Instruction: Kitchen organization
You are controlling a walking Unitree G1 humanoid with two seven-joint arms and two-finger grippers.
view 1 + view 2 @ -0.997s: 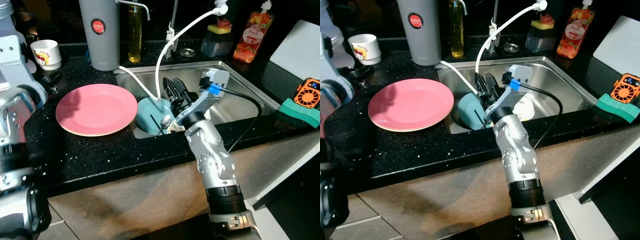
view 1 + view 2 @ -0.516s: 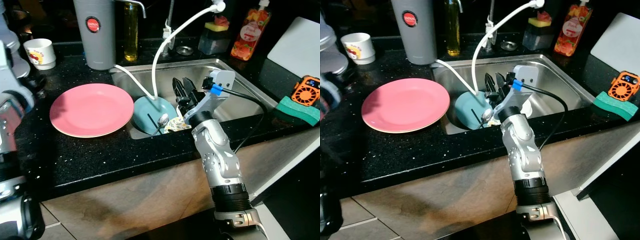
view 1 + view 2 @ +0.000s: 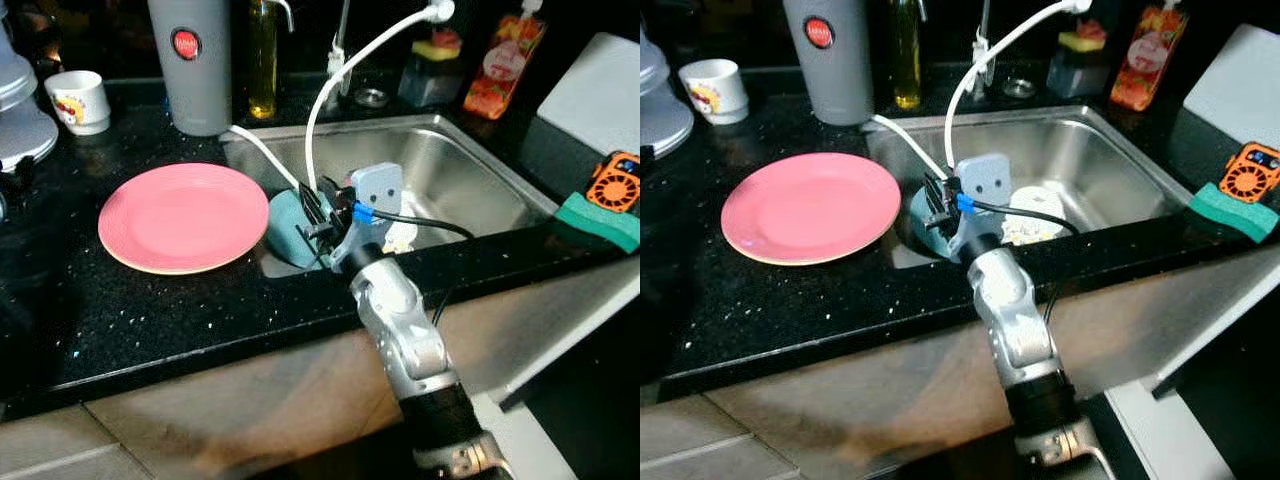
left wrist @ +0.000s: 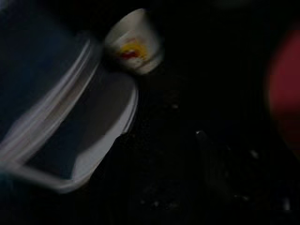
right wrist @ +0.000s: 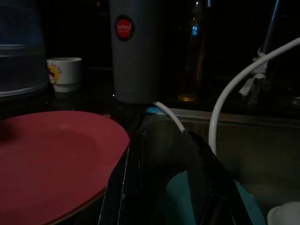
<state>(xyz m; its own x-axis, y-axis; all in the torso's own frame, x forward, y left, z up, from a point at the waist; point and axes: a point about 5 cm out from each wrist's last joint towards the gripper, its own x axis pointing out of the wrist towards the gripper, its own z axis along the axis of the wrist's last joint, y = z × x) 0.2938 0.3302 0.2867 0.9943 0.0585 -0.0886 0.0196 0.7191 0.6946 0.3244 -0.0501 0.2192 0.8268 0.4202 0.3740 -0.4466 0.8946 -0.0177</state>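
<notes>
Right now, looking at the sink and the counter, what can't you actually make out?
- Teal plate in the sink: the right claw and wrist cover most of it in the eye views.
- What the claw grips, if anything: too dark in the right wrist view.
- Red bottle label: too blurred to read.
- Left wrist view: dark and blurred; just a white cup, a large pale container and the pink plate's edge.

Right arm reaches forward and down, right pincer (image 3: 312,205) low, fingers (image 5: 194,173) parted.
</notes>
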